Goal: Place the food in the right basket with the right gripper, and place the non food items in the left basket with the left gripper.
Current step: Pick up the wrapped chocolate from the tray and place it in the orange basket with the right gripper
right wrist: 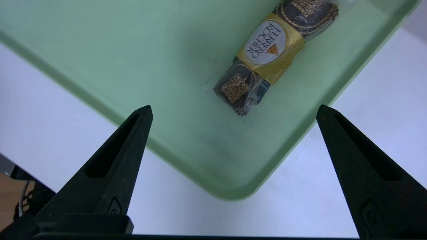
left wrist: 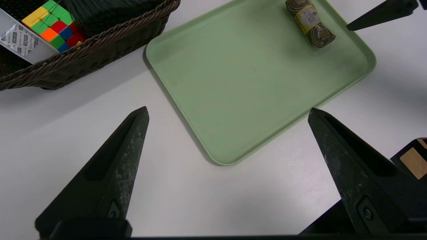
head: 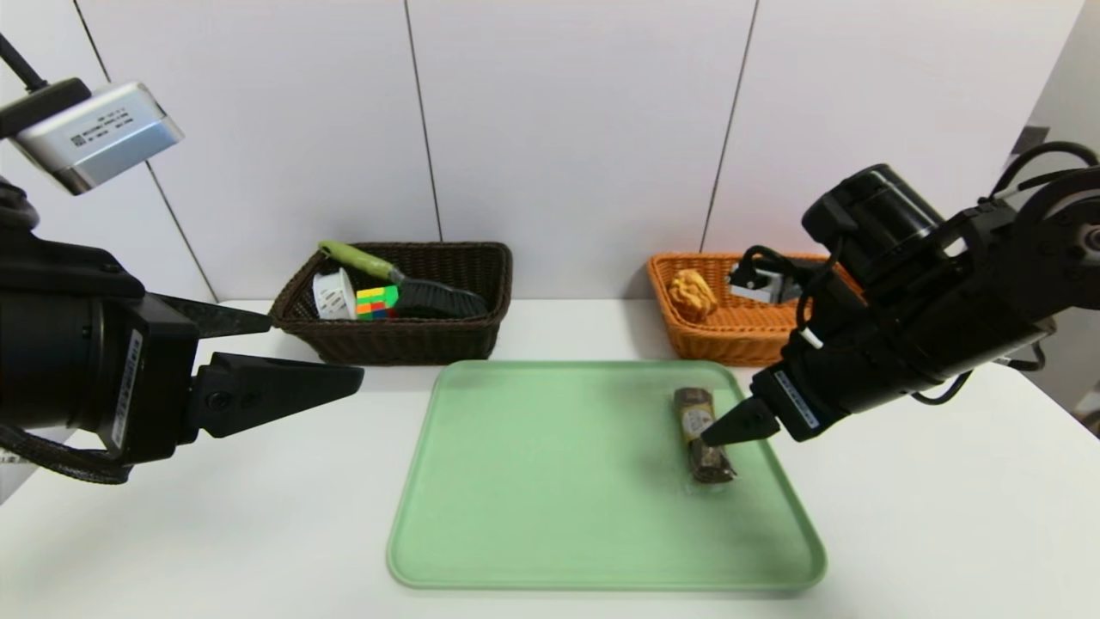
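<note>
**Right gripper above the chocolate pack, jaws spread**

My right gripper (right wrist: 233, 110) hangs over the right edge of the green tray (head: 533, 516), jaws wide apart and grasping nothing. The Ferrero Rocher pack (head: 703, 434) lies on the tray near that edge. My left gripper (left wrist: 228, 113) is parked over the worktop's (head: 945, 533) left side, likewise released. The bun (head: 693, 294) sits in the orange basket (head: 730, 340). The spool (head: 333, 294), puzzle cube (head: 376, 302) and brush (head: 412, 288) lie in the dark basket (head: 395, 340).
</note>
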Controlling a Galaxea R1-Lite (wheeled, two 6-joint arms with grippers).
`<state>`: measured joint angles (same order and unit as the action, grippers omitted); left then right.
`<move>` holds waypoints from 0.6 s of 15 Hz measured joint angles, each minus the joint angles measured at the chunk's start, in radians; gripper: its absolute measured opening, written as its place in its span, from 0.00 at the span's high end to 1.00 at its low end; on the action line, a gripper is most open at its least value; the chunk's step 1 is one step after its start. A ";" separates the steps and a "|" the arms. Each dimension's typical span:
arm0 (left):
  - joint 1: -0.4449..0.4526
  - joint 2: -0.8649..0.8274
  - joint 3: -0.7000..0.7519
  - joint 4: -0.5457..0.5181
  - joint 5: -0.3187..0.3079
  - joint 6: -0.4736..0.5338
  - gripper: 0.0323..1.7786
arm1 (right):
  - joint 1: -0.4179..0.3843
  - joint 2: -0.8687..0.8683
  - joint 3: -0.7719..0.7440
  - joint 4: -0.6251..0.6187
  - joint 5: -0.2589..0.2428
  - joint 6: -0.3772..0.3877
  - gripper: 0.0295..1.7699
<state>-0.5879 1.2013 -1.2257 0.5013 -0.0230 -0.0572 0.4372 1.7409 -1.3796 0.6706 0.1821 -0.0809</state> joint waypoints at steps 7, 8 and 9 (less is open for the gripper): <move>0.000 -0.001 0.014 -0.001 0.000 0.000 0.05 | 0.024 0.173 -0.102 -0.004 -0.189 0.219 0.04; 0.000 -0.001 0.015 -0.001 0.000 0.000 0.05 | 0.027 0.188 -0.109 -0.006 -0.190 0.226 0.04; 0.000 -0.001 0.015 -0.001 0.000 0.000 0.05 | 0.031 0.201 -0.113 -0.007 -0.190 0.229 0.04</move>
<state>-0.5877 1.1998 -1.2104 0.5002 -0.0230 -0.0577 0.4681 1.9417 -1.4921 0.6634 -0.0081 0.1485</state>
